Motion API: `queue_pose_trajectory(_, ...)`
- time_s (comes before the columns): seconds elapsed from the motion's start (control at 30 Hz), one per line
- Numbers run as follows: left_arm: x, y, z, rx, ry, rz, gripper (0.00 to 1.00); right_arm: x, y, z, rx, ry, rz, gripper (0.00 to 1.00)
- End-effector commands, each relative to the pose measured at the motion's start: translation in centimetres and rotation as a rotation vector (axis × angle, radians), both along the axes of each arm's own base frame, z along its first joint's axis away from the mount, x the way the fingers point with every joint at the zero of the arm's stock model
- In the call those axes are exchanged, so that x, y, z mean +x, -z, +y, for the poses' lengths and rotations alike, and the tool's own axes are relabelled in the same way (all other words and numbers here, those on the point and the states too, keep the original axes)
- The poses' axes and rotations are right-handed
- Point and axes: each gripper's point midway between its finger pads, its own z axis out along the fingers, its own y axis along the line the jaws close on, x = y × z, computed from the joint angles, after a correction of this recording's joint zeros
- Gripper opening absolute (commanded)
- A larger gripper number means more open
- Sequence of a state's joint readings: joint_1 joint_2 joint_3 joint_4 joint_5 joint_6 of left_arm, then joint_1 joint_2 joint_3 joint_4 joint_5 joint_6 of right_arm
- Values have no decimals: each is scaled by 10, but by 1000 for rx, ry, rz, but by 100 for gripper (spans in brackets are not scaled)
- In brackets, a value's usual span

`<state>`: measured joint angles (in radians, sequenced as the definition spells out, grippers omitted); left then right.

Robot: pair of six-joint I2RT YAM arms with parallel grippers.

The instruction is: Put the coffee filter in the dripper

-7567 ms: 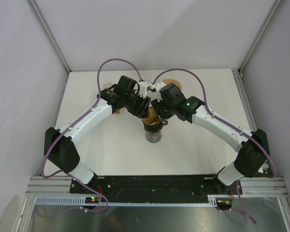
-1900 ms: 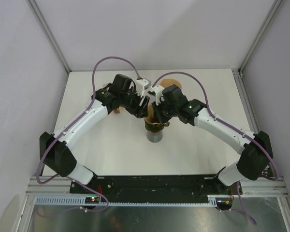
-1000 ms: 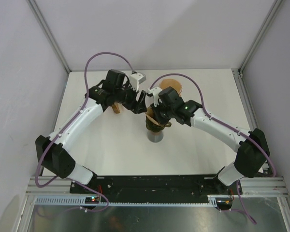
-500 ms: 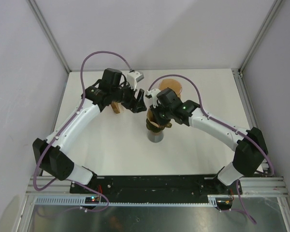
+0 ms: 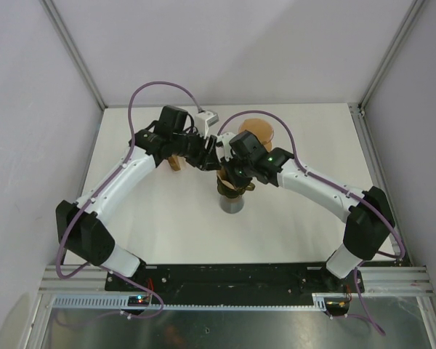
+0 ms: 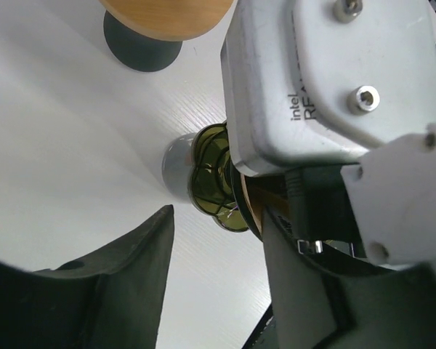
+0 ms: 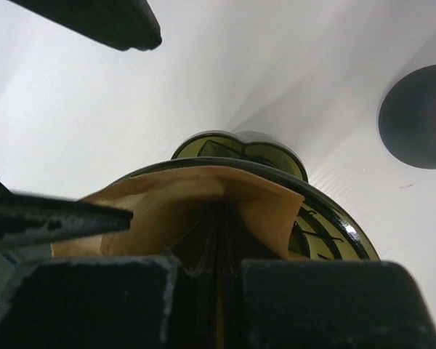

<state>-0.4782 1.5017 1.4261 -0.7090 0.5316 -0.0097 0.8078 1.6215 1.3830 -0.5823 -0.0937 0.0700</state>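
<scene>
The olive-green dripper (image 5: 237, 190) stands on a grey cup (image 5: 232, 206) at mid-table. The brown paper coffee filter (image 7: 182, 196) sits opened inside the dripper's rim (image 7: 338, 229). My right gripper (image 7: 218, 265) is directly over it, reaching into the cone, fingers pressed together on a fold of the filter; in the top view it (image 5: 231, 173) hides most of the filter. My left gripper (image 6: 214, 240) is open and empty just left of the dripper (image 6: 212, 182), one fingertip (image 7: 73, 218) beside the filter's left edge.
A round wooden-topped holder (image 5: 256, 131) on a dark base (image 6: 142, 47) stands behind the dripper. A small brown object (image 5: 176, 162) lies under the left arm. The two wrists are close together above the dripper, with enclosure walls at both sides.
My right gripper has shifted left and settled over the dripper with the filter. My left gripper drew back to the left, then came in a little again.
</scene>
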Motion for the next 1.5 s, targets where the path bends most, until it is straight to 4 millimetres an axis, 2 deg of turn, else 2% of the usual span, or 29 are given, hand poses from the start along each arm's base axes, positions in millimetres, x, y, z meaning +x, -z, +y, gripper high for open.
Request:
queue_pose_trajectory(0.0, 4, -2, -3, -26, -17, 3, 52, 2, -8, 6, -2, -21, -25, 0)
queue_pose_trajectory(0.13, 3, 4, -3, -23, -16, 17, 42, 2, -9, 6, -1, -21, -26, 0)
queue_pose_trajectory(0.37, -1, 10, -2, -17, -11, 32, 38, 3, -21, 7, 24, -21, -50, 0)
queue_pose_trajectory(0.63, -1, 3, 2, -14, -13, -7, 32, 10, -66, 10, 119, -14, -162, 0)
queue_pose_trajectory(0.8, -1, 3, 2, -12, -13, -11, 31, 14, -82, 11, 152, -7, -209, 0)
queue_pose_trajectory(1.13, 0, -4, 4, -12, -15, -38, 31, 16, -90, 5, 146, 11, -235, 0)
queue_pose_trajectory(1.47, 1, -8, 5, -12, -20, -53, 32, 19, -112, -21, 137, 80, -293, 0)
